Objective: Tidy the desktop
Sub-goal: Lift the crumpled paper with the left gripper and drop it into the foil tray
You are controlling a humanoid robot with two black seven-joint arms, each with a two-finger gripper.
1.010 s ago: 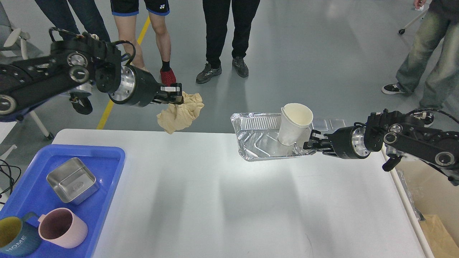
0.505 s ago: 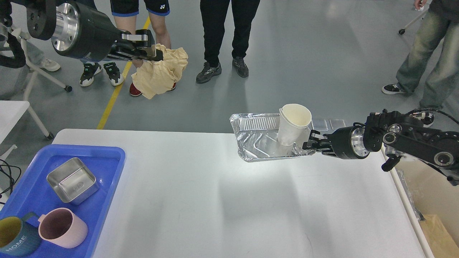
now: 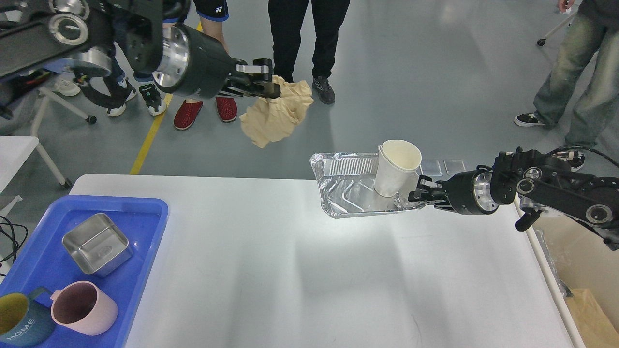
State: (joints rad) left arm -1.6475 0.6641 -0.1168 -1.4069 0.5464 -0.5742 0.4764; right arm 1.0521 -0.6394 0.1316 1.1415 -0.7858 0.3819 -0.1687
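Note:
The white desktop [image 3: 300,270] fills the lower part of the head view. My left gripper [image 3: 263,87] is high above its far edge, shut on a crumpled tan paper [image 3: 278,118] that hangs below the fingers. My right gripper [image 3: 420,195] is shut on the right rim of a foil tray [image 3: 348,193], held well above the desktop's far right part. A white paper cup [image 3: 395,166] leans inside that tray, next to the right gripper.
A blue tray [image 3: 140,227] at the left holds a steel square dish [image 3: 96,244], a pink mug [image 3: 84,309] and a dark mug [image 3: 19,321]. A beige bin [image 3: 582,270] stands off the right edge. Several people stand on the floor beyond.
My left arm swung up and left, then back right, carrying the crumpled paper; it now hangs higher and further right than a second ago. The right arm and foil tray stayed still.

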